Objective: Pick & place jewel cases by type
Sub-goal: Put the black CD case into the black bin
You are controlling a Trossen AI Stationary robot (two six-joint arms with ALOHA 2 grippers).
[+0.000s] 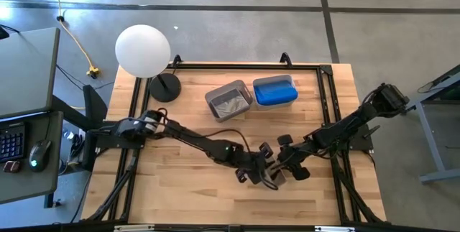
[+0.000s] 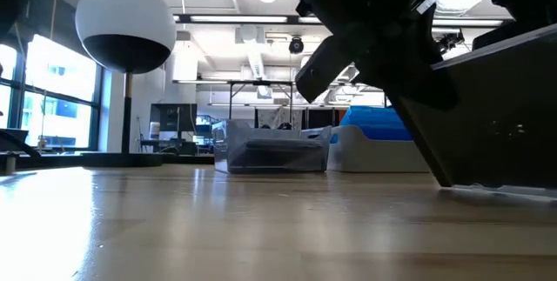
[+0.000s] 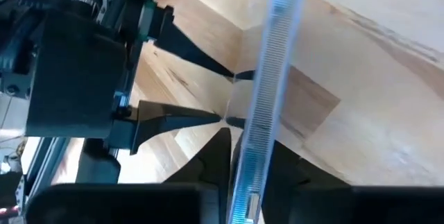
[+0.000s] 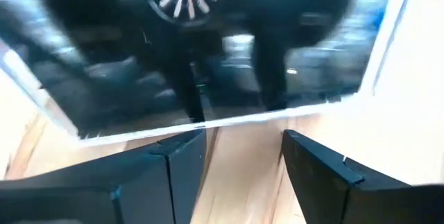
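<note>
One black jewel case (image 1: 277, 176) with a clear shiny front stands on edge near the table's near middle, between both grippers. In the low view it is a dark tilted slab (image 2: 500, 116). My left gripper (image 1: 261, 169) is shut on it. My right gripper (image 1: 282, 161) is open, and its fingertips (image 3: 223, 118) point at the case's face (image 4: 208, 50). Whether they touch it I cannot tell. Blue cases (image 1: 275, 90) lie in the clear tub. The grey tub (image 1: 228, 100) holds something shiny. My left gripper pinches the black jewel case between its two fingers (image 3: 216, 156), one on each flat face, close to the ribbed clear spine edge (image 3: 258, 123). The case stands edge-up and tilted, with its lower edge (image 2: 487, 185) on the table.
A lamp with a white globe (image 1: 143, 50) and a round black base (image 1: 165, 87) stands at the table's far left. The two tubs sit side by side at the far middle. A black frame rail (image 1: 244, 65) runs along the table's far edge. Bare wood (image 1: 180, 189) lies near left.
</note>
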